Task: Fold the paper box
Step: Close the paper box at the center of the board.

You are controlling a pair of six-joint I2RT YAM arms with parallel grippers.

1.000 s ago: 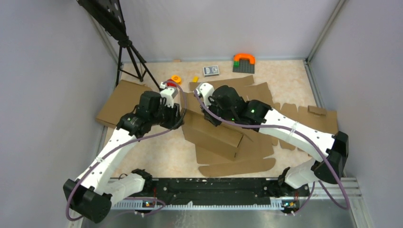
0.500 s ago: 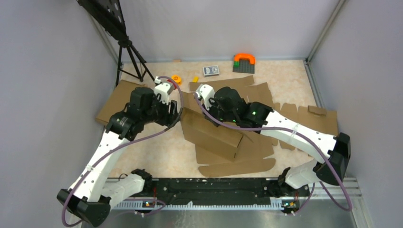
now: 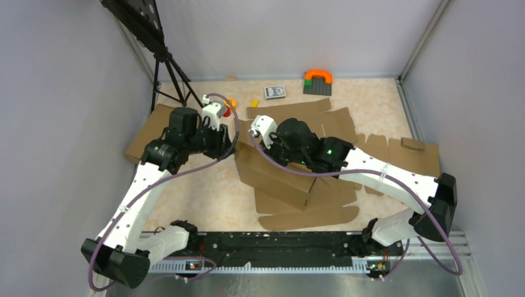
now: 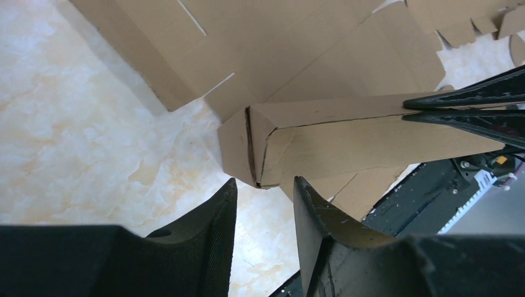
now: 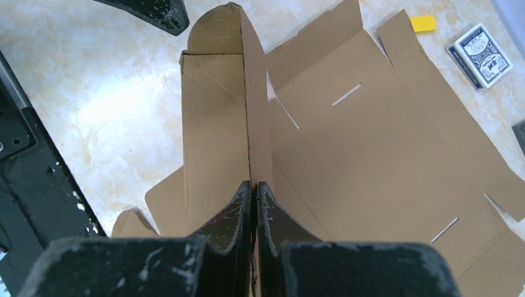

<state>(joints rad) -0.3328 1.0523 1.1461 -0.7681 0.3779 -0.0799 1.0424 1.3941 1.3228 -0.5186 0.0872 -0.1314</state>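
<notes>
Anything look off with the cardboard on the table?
Yes: on the brown corrugated cardboard box sheet, the raised double wall appears to gape at its free end. The layers splay apart there instead of lying flush.

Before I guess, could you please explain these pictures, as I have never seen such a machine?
It is two robot arms bolted to a table, each ending in a two-finger gripper. One picture looks down from above; the other two come from cameras on each wrist. On the table lies a flat-cut paper box, partly folded, with a cardboard slab and a card deck nearby. The right gripper pinches a raised wall of the box; the left gripper stands open beside its corner, holding nothing.
</notes>
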